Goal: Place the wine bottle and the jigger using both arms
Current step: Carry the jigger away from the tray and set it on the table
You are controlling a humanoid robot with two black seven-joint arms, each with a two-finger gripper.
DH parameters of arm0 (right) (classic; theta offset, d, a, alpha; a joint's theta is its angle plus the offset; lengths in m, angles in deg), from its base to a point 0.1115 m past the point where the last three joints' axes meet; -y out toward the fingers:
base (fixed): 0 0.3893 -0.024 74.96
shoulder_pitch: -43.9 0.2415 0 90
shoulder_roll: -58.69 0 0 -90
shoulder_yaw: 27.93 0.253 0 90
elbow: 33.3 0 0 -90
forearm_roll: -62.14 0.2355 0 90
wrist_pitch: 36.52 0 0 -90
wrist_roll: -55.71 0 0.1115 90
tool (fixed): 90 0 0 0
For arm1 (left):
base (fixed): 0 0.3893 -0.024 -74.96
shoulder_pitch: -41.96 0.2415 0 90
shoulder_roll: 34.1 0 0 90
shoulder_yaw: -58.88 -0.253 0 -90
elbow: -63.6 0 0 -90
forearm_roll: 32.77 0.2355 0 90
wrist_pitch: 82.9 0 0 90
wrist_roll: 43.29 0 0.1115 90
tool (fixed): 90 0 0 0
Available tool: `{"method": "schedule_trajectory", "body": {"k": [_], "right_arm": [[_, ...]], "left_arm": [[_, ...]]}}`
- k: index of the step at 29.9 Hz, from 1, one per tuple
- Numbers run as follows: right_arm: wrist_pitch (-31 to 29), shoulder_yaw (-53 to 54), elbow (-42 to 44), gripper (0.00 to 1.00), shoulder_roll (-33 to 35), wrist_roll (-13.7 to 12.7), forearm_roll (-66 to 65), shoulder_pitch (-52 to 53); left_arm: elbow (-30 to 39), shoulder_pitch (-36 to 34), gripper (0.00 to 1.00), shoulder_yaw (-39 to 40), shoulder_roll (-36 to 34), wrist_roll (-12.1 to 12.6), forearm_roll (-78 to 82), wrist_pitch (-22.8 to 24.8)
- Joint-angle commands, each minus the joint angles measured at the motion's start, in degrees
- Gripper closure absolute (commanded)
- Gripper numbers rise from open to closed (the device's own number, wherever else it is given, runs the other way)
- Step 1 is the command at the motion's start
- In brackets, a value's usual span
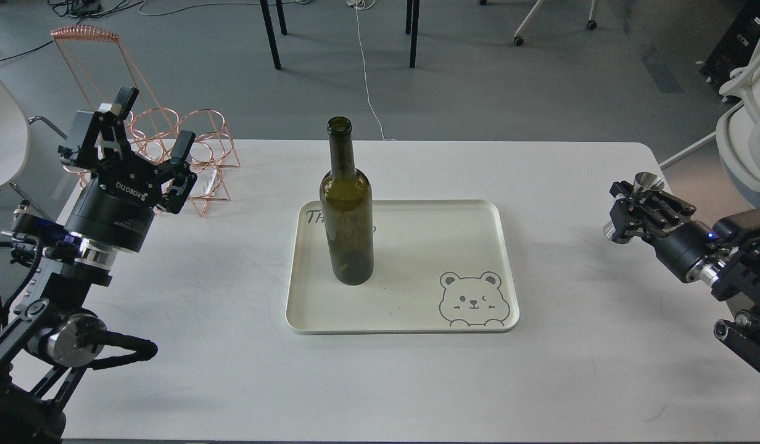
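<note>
So the bottle (pixel 347 203) is already stood upright on the tray (pixel 404 308), left half, nothing gripping it. The left gripper (pixel 153 139) is held up well off to the left near the copper rack (pixel 189 154), fingers spread wide and empty. The jigger (pixel 648 183) is clamped in the right gripper (pixel 644 203), out by the table's (pixel 540 382) right edge. Looks like the bottle half is done and the jigger half is pending. A leftward carry and a gentle set-down on the tray's free right side would be needed, clear of the bottle.
</note>
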Motion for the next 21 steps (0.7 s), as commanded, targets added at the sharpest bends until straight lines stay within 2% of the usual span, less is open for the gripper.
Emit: {"method": "schedule_trajectory", "body": {"k": [1, 15, 18, 21], "right_arm": [[0.00, -0.83, 1.12, 0.84, -0.10, 0.01, 0.01, -0.72], [0.00, -2.59, 7.98, 0.78, -6.69, 0.01, 0.01, -0.37], [0.00, -2.59, 7.98, 0.71, -6.87, 0.01, 0.01, -0.28], [0.00, -2.59, 7.89, 0.55, -6.87, 0.01, 0.01, -0.28]], "left_arm": [[0.27, 0.01, 0.02, 0.00, -0.02, 0.01, 0.00, -0.01], [0.36, 0.01, 0.02, 0.00, -0.02, 0.01, 0.00, -0.01], [0.36, 0.01, 0.02, 0.00, -0.11, 0.01, 0.00, -0.01], [0.54, 0.01, 0.02, 0.00, -0.11, 0.01, 0.00, -0.01]]}}
